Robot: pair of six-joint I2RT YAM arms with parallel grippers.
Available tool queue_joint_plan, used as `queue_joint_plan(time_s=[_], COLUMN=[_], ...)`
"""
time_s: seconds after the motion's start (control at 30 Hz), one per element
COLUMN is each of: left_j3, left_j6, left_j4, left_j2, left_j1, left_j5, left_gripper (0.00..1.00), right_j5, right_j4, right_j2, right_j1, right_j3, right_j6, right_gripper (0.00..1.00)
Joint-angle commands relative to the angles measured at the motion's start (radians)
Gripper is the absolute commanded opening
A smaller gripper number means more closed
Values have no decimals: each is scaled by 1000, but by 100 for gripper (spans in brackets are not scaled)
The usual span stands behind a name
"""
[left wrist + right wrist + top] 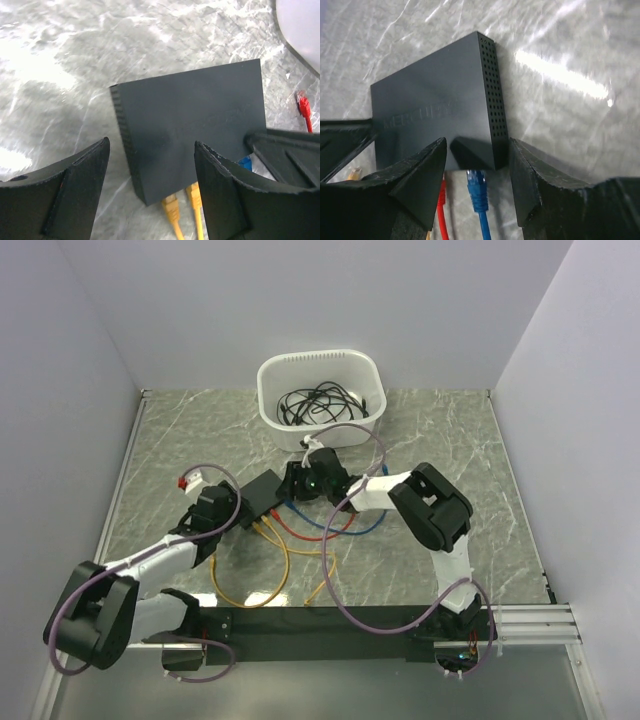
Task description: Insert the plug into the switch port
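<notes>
While both arms lean in over the bench (pixel 450 440), the top view puts the flat black switch (pixel 263 488) near the middle. The left end effector (pixel 238 512) is at one end of it and the right end effector (pixel 293 485) at the other. Yellow cables (pixel 287 560) loop toward the arm bases, and a white tub (pixel 275 390) stands behind.

From the left wrist, the fingers stand wide apart with nothing in them, the switch just ahead. Two yellow plugs (pixel 172 206) sit in its near edge. A loose red plug (pixel 304 107) lies on the bench beyond, apart from the box.

From the right wrist, the fingers are only partly open and hold nothing. The blue plug (pixel 477 182) lies between them with its nose at the port edge (pixel 470 159). I cannot tell whether it is fully home. A red cable (pixel 441 200) runs in beside it, partly hidden by a finger.

I'd say the blue plug is the one in hand. To seat it well, the left fingers should brace the switch so it cannot slide. The right should close on the plug body rather than the cable, keep it square to the socket and press straight in, clear of the red neighbour.
</notes>
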Motion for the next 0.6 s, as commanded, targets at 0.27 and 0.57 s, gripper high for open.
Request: queue_joint_plan(time_s=[0.27,0.57], left_j3=[-14,-34], left_j6=[109,140], left_j4=[343,438], left_j2=[156,187], left_j1=[9,9], left_j5=[165,228], left_gripper=[69,67], right_j5=[77,137], right_j4=[109,95], right_j2=[-148,-225], right_j1=[105,190], right_j3=[-312,-377], right_j6=[179,187], right_gripper=[60,59])
